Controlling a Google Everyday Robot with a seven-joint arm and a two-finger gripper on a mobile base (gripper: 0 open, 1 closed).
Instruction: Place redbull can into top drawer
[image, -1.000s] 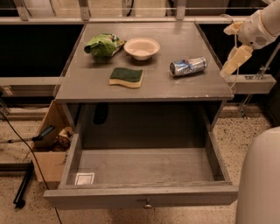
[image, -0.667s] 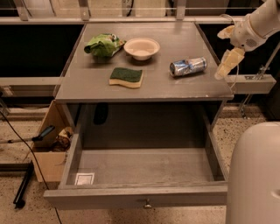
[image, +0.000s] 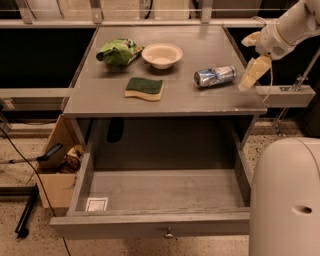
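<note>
I've got the gripper (image: 246, 61) up at the right edge of the tabletop (image: 100, 97), hanging off the white arm (image: 292, 25) that comes in from the top right corner. Its two cream fingers (image: 253, 72) stand spread, one pointing down toward the tabletop's right rim and the other higher up, with nothing between them.

The redbull can (image: 215, 76) lies on its side on the right part of the tabletop, just left of the lower finger and not touching it. Its open-end top faces left toward me, and the silver and blue body runs off to the right.

Further left on the tabletop I see a green sponge (image: 144, 88) with a yellow underside, lying flat near the middle. Behind it sits a shallow white bowl (image: 162, 54), and a crumpled green snack bag (image: 118, 51) rests just beside the bowl on its left.

Below, the top drawer (image: 150, 224) is pulled wide open toward me. Its grey floor shows a white sticker (image: 96, 204) in the front left corner, and the small round knob (image: 169, 233) sits in the middle of the front panel.

On the floor to the left of the drawer stands a brown cardboard box (image: 55, 170) with some dark items inside that I can't make out. The robot's white body (image: 285, 200) fills the lower right corner, in front of the drawer's right end.
</note>
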